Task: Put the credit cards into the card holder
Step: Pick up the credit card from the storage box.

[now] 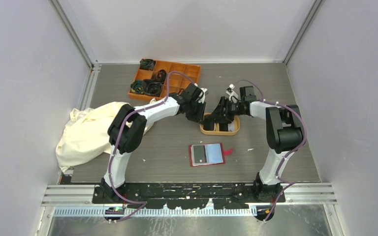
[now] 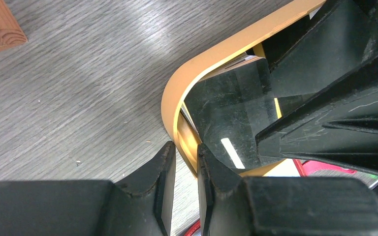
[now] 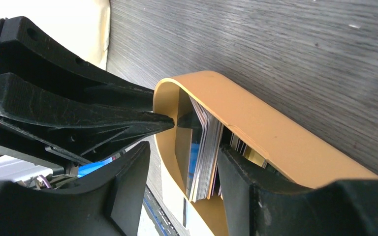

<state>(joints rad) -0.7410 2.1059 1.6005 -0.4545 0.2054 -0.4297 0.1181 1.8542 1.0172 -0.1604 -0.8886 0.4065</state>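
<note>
The credit cards (image 3: 204,162) stand on edge as a stack inside a tan oval tray (image 1: 211,132). My right gripper (image 3: 184,150) is open astride that stack and the tray's end wall (image 3: 170,147), one finger outside and one inside among the cards. A glossy black card (image 2: 231,113) leans in the tray under the right gripper's finger (image 2: 325,123). My left gripper (image 2: 186,146) is shut on the tray's rim (image 2: 177,132), its tips on either side of the wall. The card holder (image 1: 206,154), a red wallet, lies open in front of the tray, apart from both grippers.
An orange compartment box (image 1: 165,78) with dark items stands at the back. A crumpled cream cloth (image 1: 88,130) lies at the left under the left arm. Both grippers (image 1: 200,114) (image 1: 220,115) meet over the tray, close together.
</note>
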